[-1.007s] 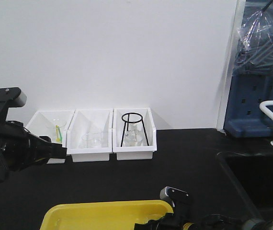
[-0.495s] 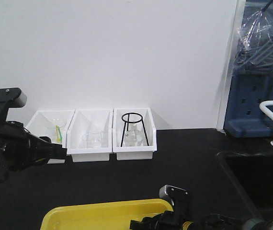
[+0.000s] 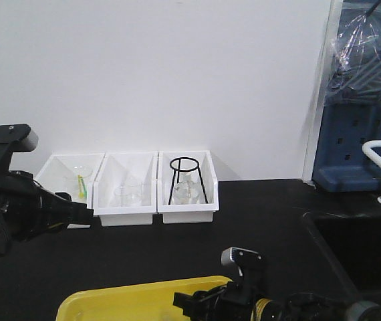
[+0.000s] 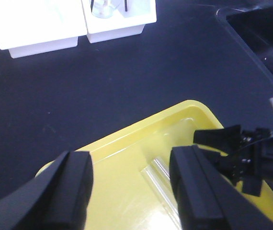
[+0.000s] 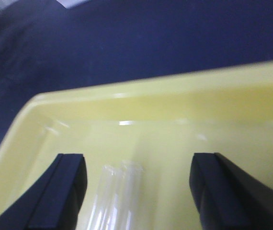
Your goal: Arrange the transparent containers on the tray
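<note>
I cannot count the test tubes (image 5: 115, 191) between the right claw's (image 5: 136, 191) fingers: blurred, lower ends cut off by the frame edge. In the left wrist view the left claw's (image 4: 129, 189) finger (image 4: 199, 191) hides their near ends. Tray (image 3: 110, 301) partly out of frame.

I'm looking at a black bench (image 3: 257, 221). Three white bins (image 3: 128, 188) stand side by side on it at the back, against the wall. The yellow tray (image 4: 122, 158) sits flat on the bench at the near edge, well apart from the bins. To the right, a dark sink (image 3: 361, 251) is set into the bench.
</note>
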